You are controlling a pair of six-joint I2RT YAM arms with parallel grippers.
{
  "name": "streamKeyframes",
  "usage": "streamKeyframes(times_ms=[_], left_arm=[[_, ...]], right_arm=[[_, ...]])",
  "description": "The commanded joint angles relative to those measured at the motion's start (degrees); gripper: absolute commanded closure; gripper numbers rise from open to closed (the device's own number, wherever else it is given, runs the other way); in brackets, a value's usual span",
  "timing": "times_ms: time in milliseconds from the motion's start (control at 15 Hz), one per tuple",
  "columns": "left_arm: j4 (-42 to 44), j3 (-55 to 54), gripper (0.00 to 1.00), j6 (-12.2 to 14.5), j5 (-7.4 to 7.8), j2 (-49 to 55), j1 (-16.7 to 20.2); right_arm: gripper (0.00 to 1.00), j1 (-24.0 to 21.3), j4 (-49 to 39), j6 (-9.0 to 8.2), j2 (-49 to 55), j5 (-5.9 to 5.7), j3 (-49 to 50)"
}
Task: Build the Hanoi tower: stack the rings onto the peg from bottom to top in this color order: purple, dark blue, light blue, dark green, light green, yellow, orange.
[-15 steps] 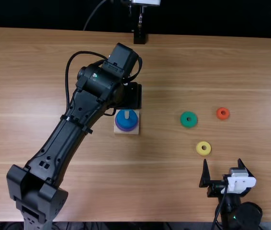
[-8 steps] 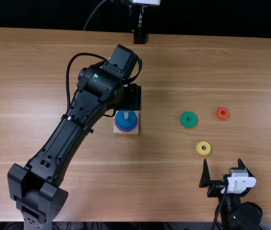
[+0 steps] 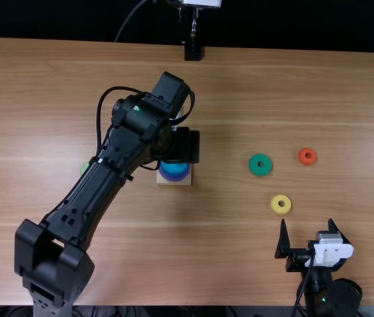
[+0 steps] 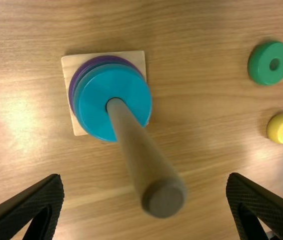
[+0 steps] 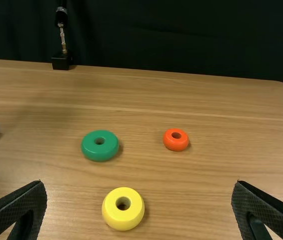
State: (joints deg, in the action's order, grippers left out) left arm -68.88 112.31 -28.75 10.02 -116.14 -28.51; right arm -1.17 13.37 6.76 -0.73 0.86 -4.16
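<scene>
Peg (image 4: 139, 155) stands upright, long axis vertical, on base (image 4: 137, 57), carrying light blue ring (image 4: 134, 90) above purple ring (image 4: 103, 59). Left gripper (image 3: 184, 145): fingers apart. Right gripper (image 3: 307, 221): fingers apart.

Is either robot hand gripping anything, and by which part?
Nothing is held: the left gripper and the right gripper both stand wide open.

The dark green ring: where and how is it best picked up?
Probably by the ring's outer rim, with the gripper coming straight down from above and one finger on each side. It lies flat with its hole facing up, and no other ring touches its round edge.
</scene>
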Motion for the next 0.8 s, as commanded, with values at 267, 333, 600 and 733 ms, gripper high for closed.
streamKeyframes(times_ms=[267, 333, 600, 733], left_arm=[[19.21, -6.14, 0.0, 2.17, 1.47, 11.46, 7.33], [26.17, -10.27, 0.0, 3.86, 1.47, 15.15, 8.65], [49.16, -36.11, 0.0, 5.23, 0.84, 33.61, 17.88], [60.23, -53.07, 0.0, 5.34, 0.63, 45.21, 21.74]], right_arm=[[0.0, -0.32, 3.99, 0.09, 0.73, 0.3, 3.2], [0.0, -0.32, 3.89, 0.09, 0.73, 0.3, 3.2], [0.0, -0.32, 3.89, 0.09, 0.73, 0.3, 3.2], [0.0, -0.32, 3.89, 0.09, 0.73, 0.3, 3.2]])
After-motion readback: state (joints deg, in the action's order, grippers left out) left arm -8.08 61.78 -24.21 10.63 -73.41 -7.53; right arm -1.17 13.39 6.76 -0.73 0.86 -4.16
